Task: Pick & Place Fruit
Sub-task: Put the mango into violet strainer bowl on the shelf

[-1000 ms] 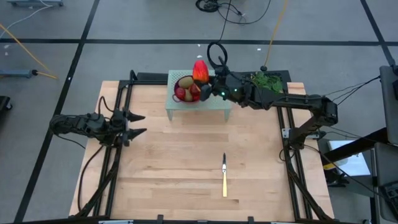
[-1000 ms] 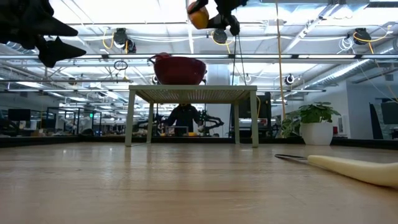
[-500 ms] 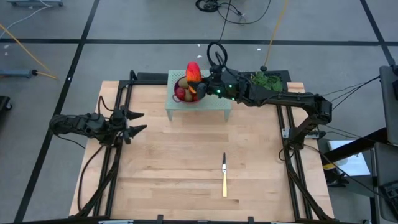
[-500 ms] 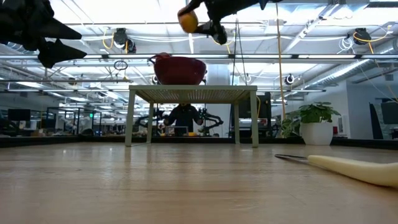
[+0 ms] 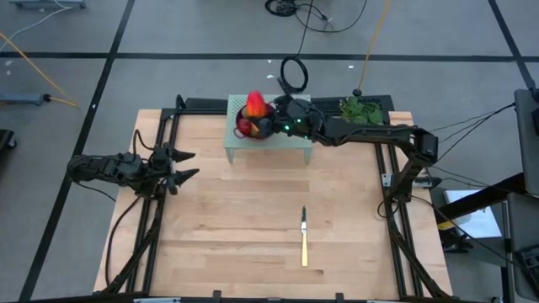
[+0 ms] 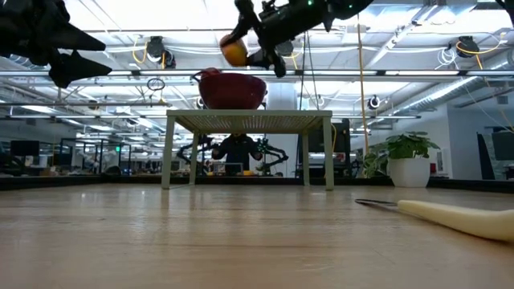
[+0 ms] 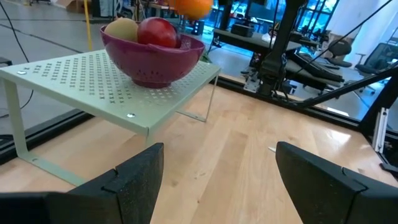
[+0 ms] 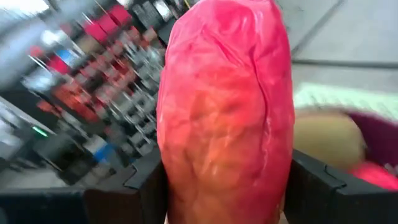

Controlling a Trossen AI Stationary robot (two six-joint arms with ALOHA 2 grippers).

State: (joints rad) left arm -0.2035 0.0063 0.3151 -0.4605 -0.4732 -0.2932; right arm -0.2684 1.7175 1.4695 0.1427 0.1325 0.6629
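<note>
My right gripper (image 5: 269, 118) is shut on the red-orange-yellow oblong fruit (image 5: 255, 106), which hangs just over the purple perforated bowl (image 5: 250, 129). The bowl stands on a pale green perforated stand (image 5: 278, 141) at the table's far middle. A brown-green oval fruit (image 7: 121, 28) and a dark red ball (image 7: 158, 32) lie in the bowl (image 7: 155, 62). In the low view the held fruit (image 6: 234, 51) is a little above the bowl's rim (image 6: 233, 79). My left gripper (image 5: 181, 166) waits open at the table's left side, with nothing between its fingers. My right gripper pinches the oblong fruit's two long sides (image 8: 180, 168) between its two fingers (image 8: 146, 183). The fingers come nearly level from the table's right. The fruit reaches on past the fingertips and is lifted clear, above the bowl.
A yellow-handled knife (image 5: 304, 238) lies on the wooden table toward its near middle. A potted green plant (image 5: 362, 109) stands at the far right, beside the stand. Black frame rails (image 5: 156, 210) run along the table's left and right sides.
My right gripper has carried the oblong fruit down and toward the table's left, from beside the bowl to over it, rolling somewhat as it went. The fruit stays held between the fingers. My left gripper has stayed where it was.
</note>
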